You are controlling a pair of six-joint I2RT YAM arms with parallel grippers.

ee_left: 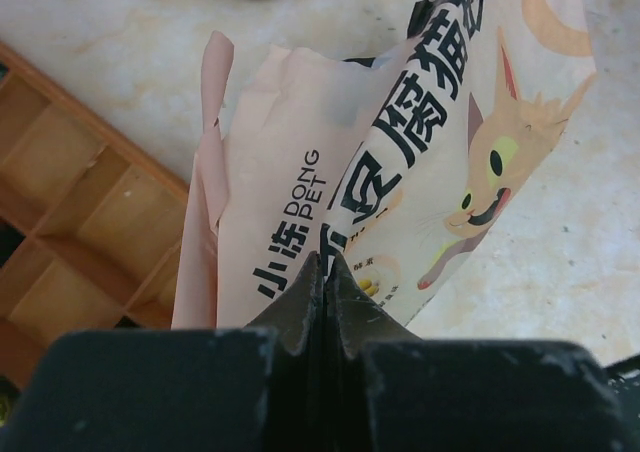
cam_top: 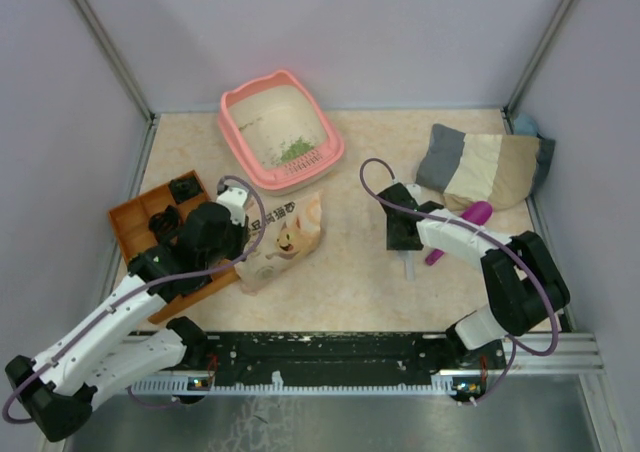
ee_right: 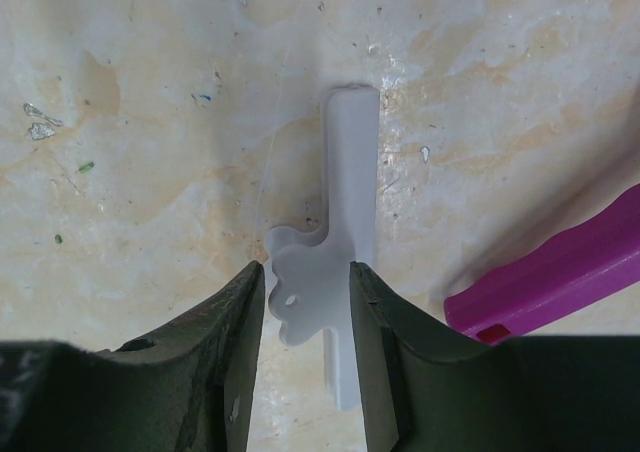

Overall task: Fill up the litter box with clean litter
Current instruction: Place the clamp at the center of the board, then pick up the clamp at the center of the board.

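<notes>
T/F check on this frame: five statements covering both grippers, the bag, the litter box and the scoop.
1. The left gripper is shut on the paper bag. True.
2. The litter box is completely empty. False: a little green litter lies in it.
3. The right gripper holds the magenta scoop. False: its jaws straddle a white plastic piece, and the scoop lies on the table beside it.
4. The orange tray sits left of the bag in the top view. True.
5. The cushion lies inside the litter box. False: it is on the table at the far right.
</notes>
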